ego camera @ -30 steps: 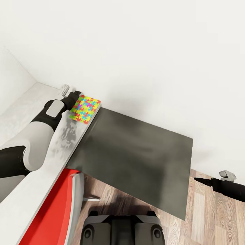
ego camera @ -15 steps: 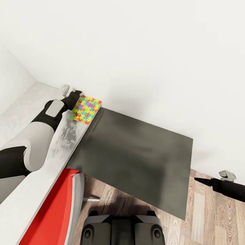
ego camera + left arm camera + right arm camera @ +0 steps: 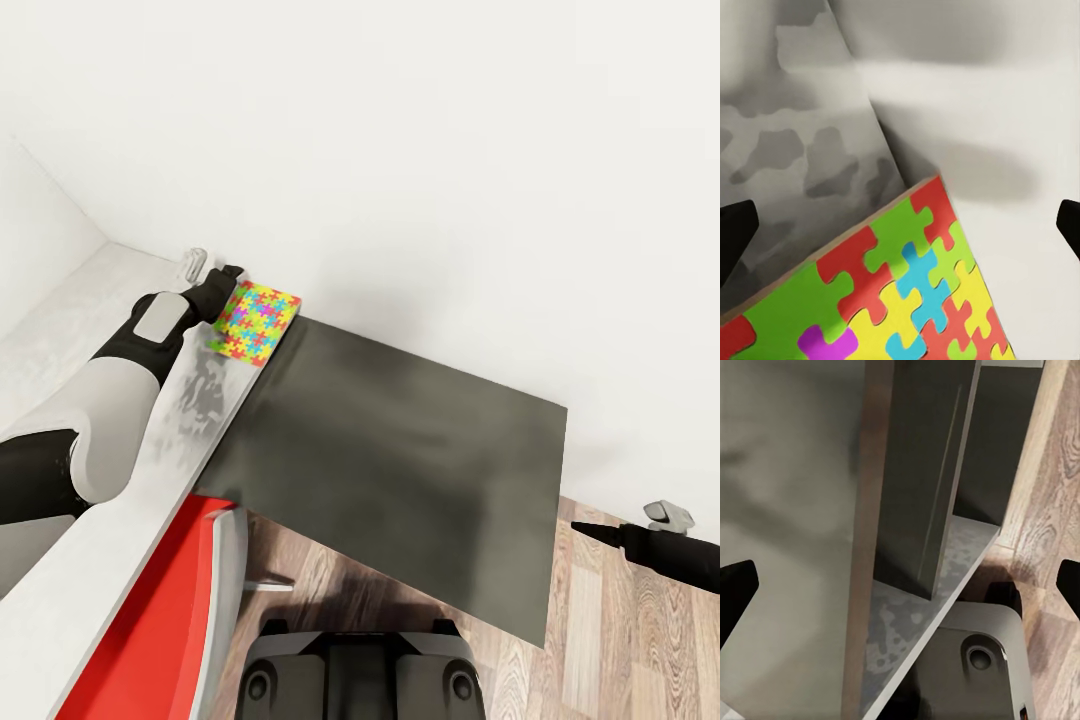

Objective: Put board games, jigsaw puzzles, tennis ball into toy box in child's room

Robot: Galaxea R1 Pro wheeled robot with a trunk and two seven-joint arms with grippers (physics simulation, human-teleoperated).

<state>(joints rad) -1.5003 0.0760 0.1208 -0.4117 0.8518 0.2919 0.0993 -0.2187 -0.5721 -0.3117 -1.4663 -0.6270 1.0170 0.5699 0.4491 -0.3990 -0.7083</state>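
One jigsaw puzzle (image 3: 255,322), a thin square of bright interlocking pieces, lies flat at the far end of the pale table (image 3: 110,520), close to the white wall. My left gripper (image 3: 224,287) is at the puzzle's far-left corner, low over the tabletop. In the left wrist view the gripper (image 3: 900,231) is open wide, its dark fingertips (image 3: 735,232) at both sides, and a corner of the puzzle (image 3: 892,300) lies between them. My right gripper (image 3: 585,530) hangs open over the wood floor at the right, with nothing in it (image 3: 900,585).
A flat dark grey top lies beside the pale tabletop, raised above the wood-plank floor (image 3: 640,650). A red chair (image 3: 160,620) stands against the table to the left of my base (image 3: 360,675). White walls close off the far side and the left.
My left gripper has edged slightly toward the puzzle, and the puzzle has slid a little toward the table's end. The right arm has not moved.
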